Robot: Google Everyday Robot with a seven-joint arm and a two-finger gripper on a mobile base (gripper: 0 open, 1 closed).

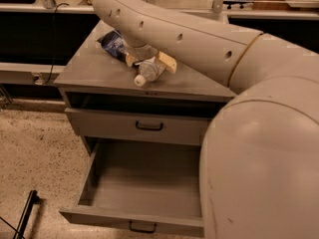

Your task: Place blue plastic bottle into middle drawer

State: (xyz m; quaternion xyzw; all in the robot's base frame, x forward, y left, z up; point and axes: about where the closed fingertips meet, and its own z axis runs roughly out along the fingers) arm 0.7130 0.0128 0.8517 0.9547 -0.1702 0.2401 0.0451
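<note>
One arm reaches in from the right across the grey cabinet, and its single gripper is down on the tabletop, right over the blue plastic bottle. I cannot tell whether the gripper is clamped on the bottle or loose around it.

There is only one bottle to be seen. It lies on its side on the tabletop, its white cap pointing toward the front edge. Just behind it, touching or nearly touching the gripper, lies one dark blue snack bag.

Below the tabletop is a dark slot, then two drawers, each with one black handle. The upper drawer is pushed in, its handle in the centre of the front. The middle drawer, the lowest and deepest, is pulled far out, so its grey floor shows. Its handle sits at the bottom edge of the view. The bottle is well above this drawer, not in it.

A black rod leans over the speckled floor at lower left.
</note>
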